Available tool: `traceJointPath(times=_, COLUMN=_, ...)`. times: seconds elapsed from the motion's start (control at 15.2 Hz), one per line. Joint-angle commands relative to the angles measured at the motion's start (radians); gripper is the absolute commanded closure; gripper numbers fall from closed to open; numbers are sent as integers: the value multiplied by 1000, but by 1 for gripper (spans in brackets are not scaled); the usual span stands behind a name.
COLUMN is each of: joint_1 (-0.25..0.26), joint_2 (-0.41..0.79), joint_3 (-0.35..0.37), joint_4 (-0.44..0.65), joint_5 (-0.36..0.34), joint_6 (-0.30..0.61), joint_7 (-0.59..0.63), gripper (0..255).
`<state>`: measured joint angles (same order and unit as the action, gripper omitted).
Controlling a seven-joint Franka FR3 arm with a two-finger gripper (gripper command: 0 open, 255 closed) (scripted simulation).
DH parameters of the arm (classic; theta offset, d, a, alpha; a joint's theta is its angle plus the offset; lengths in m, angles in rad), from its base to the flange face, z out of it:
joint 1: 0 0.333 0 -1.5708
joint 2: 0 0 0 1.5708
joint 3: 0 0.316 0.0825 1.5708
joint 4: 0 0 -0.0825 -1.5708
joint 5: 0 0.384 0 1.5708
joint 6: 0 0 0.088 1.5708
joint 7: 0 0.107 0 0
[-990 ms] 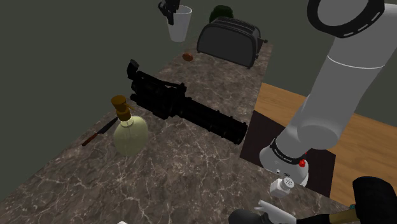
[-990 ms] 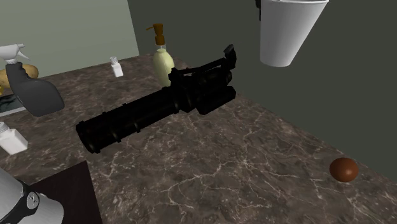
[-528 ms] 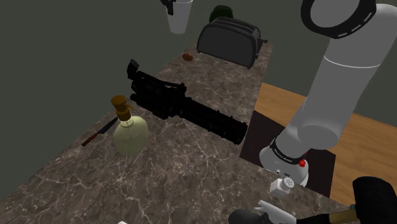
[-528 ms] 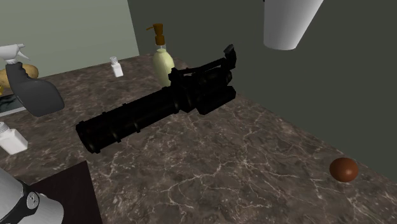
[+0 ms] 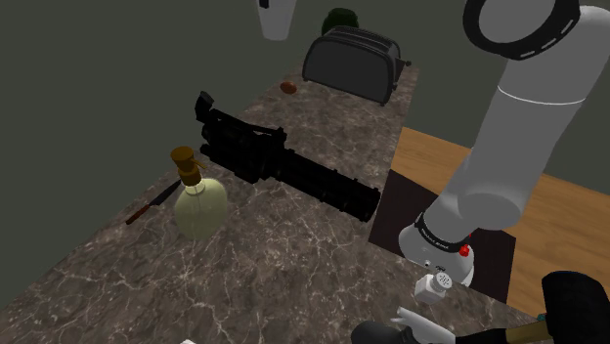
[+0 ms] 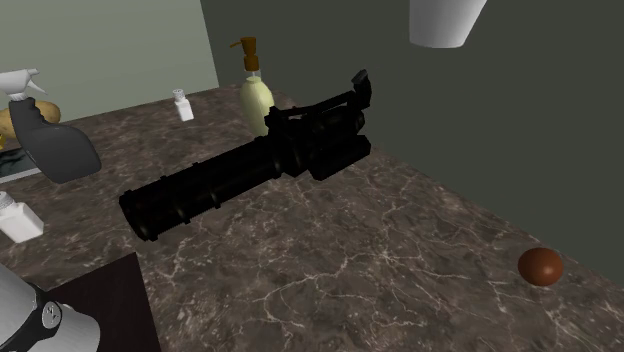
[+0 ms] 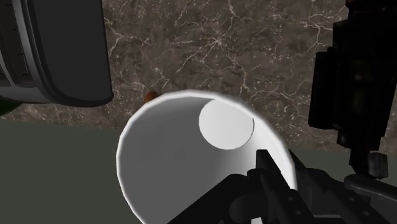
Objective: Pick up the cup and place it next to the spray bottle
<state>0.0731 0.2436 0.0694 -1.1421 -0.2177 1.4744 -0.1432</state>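
Just below the hand [image 7: 270, 175], we are holding the white cup [image 7: 191, 159] aloft, hand clamped on its rim, high over the tabletop [image 7: 210, 38]. Carry step, likely. Next: crossing to the spray bottle [image 6: 55, 145], far from the hand, then lowering.

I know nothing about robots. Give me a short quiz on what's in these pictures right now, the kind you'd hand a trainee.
1. True or false: the white cup stands on the marble counter.
2. In the second exterior view, the spray bottle sits at the picture's: A. left, B. middle, C. right.
3. Fill in: the pump bottle has a ____ top.

Key: 1. False, it hangs in the air above the counter. 2. A. 3. Brown.
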Motion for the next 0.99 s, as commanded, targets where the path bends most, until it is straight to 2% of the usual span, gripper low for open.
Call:
traceJointPath(times=0.0, joint_1=7, joint_2=-89, joint_3=8, joint_4=-129, joint_5=4, joint_6=36, joint_7=25, gripper=255)
traceJointPath(times=0.4, joint_1=39, joint_2=-323, joint_3=38, joint_4=-416, joint_5=20, joint_6=76, joint_7=100, gripper=255)
traceJointPath(times=0.92, joint_1=88, joint_2=-577, joint_3=95, joint_4=-671, joint_5=59, joint_6=60, joint_7=199, gripper=255)
